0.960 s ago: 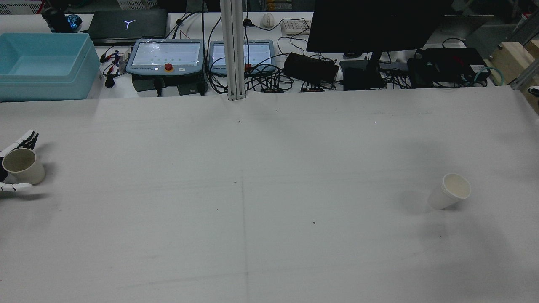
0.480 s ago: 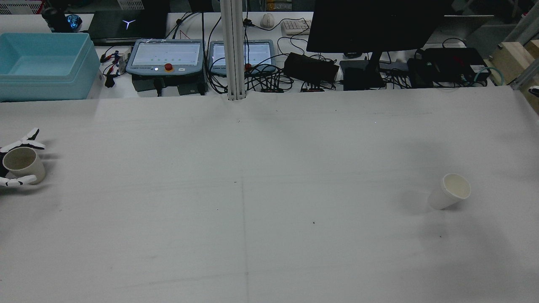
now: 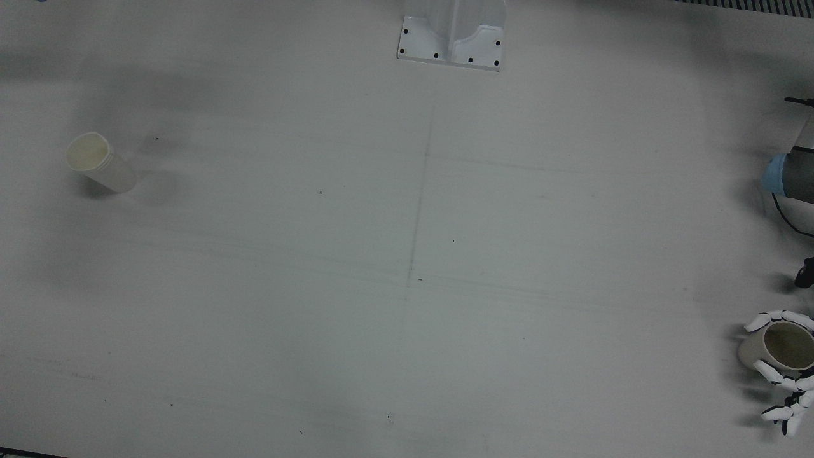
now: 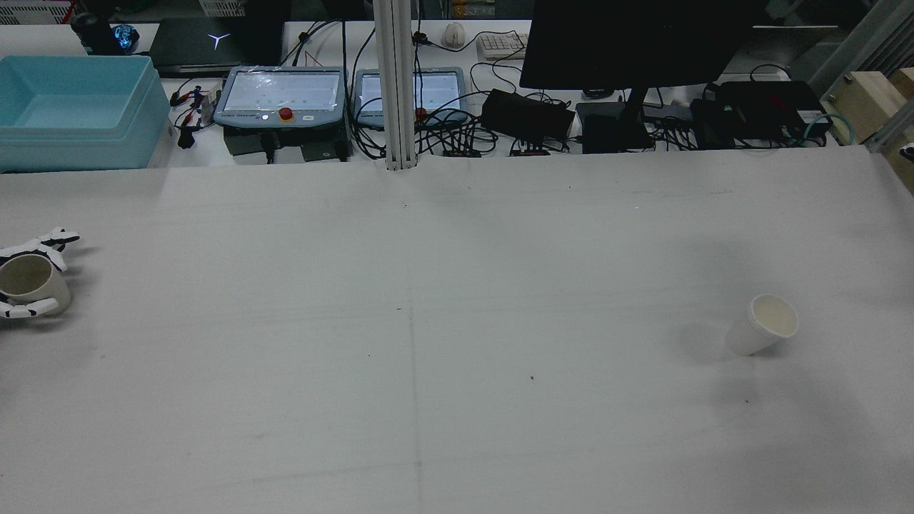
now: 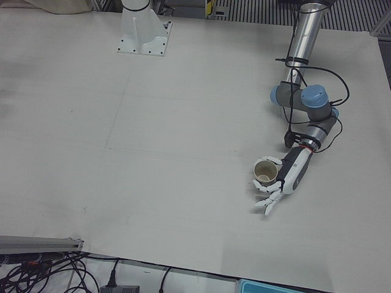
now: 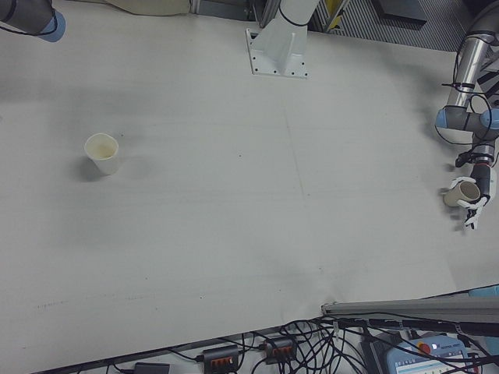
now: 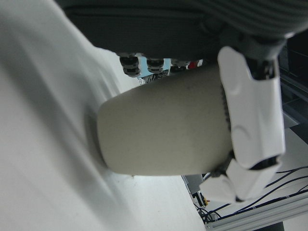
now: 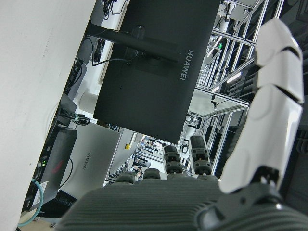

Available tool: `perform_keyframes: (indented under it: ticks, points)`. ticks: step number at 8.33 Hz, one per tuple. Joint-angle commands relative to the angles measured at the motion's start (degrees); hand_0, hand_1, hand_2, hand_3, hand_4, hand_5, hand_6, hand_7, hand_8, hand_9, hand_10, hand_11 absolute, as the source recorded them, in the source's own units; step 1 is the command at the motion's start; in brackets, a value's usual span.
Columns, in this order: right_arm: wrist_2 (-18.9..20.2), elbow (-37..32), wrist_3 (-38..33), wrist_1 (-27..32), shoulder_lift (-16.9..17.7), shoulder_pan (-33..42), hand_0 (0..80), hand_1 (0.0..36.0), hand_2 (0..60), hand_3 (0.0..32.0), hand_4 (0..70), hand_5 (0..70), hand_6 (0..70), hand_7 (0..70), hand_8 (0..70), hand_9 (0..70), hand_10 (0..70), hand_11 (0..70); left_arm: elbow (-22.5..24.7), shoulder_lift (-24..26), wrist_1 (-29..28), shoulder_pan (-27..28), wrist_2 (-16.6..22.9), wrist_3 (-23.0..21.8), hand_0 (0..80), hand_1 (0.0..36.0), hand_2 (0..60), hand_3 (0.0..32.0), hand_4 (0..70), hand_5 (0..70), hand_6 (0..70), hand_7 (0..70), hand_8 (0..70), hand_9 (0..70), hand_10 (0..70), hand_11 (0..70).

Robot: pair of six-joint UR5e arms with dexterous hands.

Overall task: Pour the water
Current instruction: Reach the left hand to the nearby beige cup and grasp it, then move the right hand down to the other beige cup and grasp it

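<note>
Two cups are on the table (image 4: 457,400), well apart: a tan cup (image 4: 32,283) at the far left of the rear view, inside the left hand (image 5: 282,183), and a white cup (image 4: 762,325) standing alone on the right half. Over the last second the left hand's fingers (image 4: 44,243) have drawn in around the tan cup, from spread beside it to curled along both sides, and the cup has slid a little toward the table edge with them. The left hand view shows a finger (image 7: 250,110) lying against the cup's wall near the rim while its base still sits on the table, so I judge the grip is just being made and the lift has not begun. The right hand (image 8: 226,159) shows only in its own camera, off the table, fingers extended and holding nothing. Carrying the tan cup across to the white one is all still ahead.
</note>
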State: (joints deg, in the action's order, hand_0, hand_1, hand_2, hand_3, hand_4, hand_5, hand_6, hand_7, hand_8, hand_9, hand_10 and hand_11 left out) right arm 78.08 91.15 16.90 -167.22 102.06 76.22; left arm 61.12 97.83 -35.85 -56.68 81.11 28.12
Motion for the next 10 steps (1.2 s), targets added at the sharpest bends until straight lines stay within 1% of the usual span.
perform_keyframes:
  ticks: [1,2,3,4,5,6,7,9,10]
  points:
    - [0.9,-0.2,0.6,0.8,0.3,-0.5,49.0,18.3,15.7,0.0,2.7,21.1,7.1,13.8,0.4,1.3,0.0,0.9,5.6,-0.4,5.5,-0.2,0.0,-8.5,52.5,36.0,60.0,0.0,70.0,70.0,10.0,20.3,3.5,5.2,4.9,8.8]
    - [3.1,-0.8,3.0,1.1,0.4,-1.3,48.9,18.2,15.5,0.0,2.2,20.1,7.0,13.4,0.3,1.2,0.0,1.2,8.1,-0.6,8.6,-0.3,0.0,-12.0,53.3,36.0,60.0,0.0,70.0,70.0,10.0,20.5,3.5,5.3,4.8,8.7]
    - [5.0,-3.0,6.4,3.7,0.4,-1.4,48.9,18.2,15.5,0.0,2.2,20.1,7.0,13.4,0.3,1.2,0.0,1.2,10.1,-0.7,10.8,-0.3,0.1,-14.7,54.3,36.0,60.0,0.0,70.0,70.0,9.7,20.4,3.4,5.2,4.5,8.4]
    - [5.1,-7.2,7.7,8.4,0.3,-2.1,48.9,18.2,15.5,0.0,2.2,20.1,7.0,13.4,0.3,1.2,0.0,1.2,11.6,-0.7,11.9,-0.4,0.0,-16.1,55.0,36.0,60.0,0.0,70.0,70.0,9.4,20.2,3.3,4.9,4.2,7.9]
    - [5.1,-11.0,9.7,12.3,-0.1,-3.9,48.9,18.2,15.5,0.0,2.2,20.1,7.0,13.4,0.3,1.2,0.0,1.2,13.3,-0.7,13.1,-0.4,0.0,-16.2,56.1,36.0,60.0,0.0,70.0,70.0,8.8,19.6,3.0,4.6,3.9,7.3]
    - [5.0,-11.9,11.2,13.1,-0.2,-5.2,48.9,18.2,15.5,0.0,2.2,20.1,7.0,13.4,0.3,1.2,0.0,1.2,14.5,-0.6,14.4,-0.4,-0.1,-16.2,56.6,36.0,60.0,0.0,70.0,70.0,8.7,19.8,3.0,4.5,3.7,7.2]
    - [5.0,-11.8,11.9,13.2,-0.2,-7.3,48.9,18.2,15.5,0.0,2.2,20.1,7.0,13.4,0.3,1.2,0.0,1.2,14.7,-0.6,14.6,-0.4,-0.8,-16.3,56.9,36.0,60.0,0.0,70.0,70.0,8.8,19.8,3.1,4.5,3.8,7.3]
    - [4.3,-9.3,15.6,13.4,-0.5,-13.2,48.9,18.2,15.5,0.0,2.2,20.1,7.0,13.4,0.3,1.2,0.0,1.2,14.5,-0.8,14.6,-0.5,-1.0,-17.4,56.3,36.0,60.0,0.0,70.0,70.0,8.4,19.3,2.9,4.3,3.5,6.9]
    - [4.3,-8.9,16.8,13.4,-0.5,-14.9,49.3,18.7,14.9,0.0,1.5,18.8,5.4,12.6,0.2,1.1,0.8,2.8,14.4,-1.6,14.3,-0.6,-1.0,-17.7,56.3,36.0,60.0,0.0,70.0,70.0,8.4,19.3,2.8,4.2,3.5,6.9]
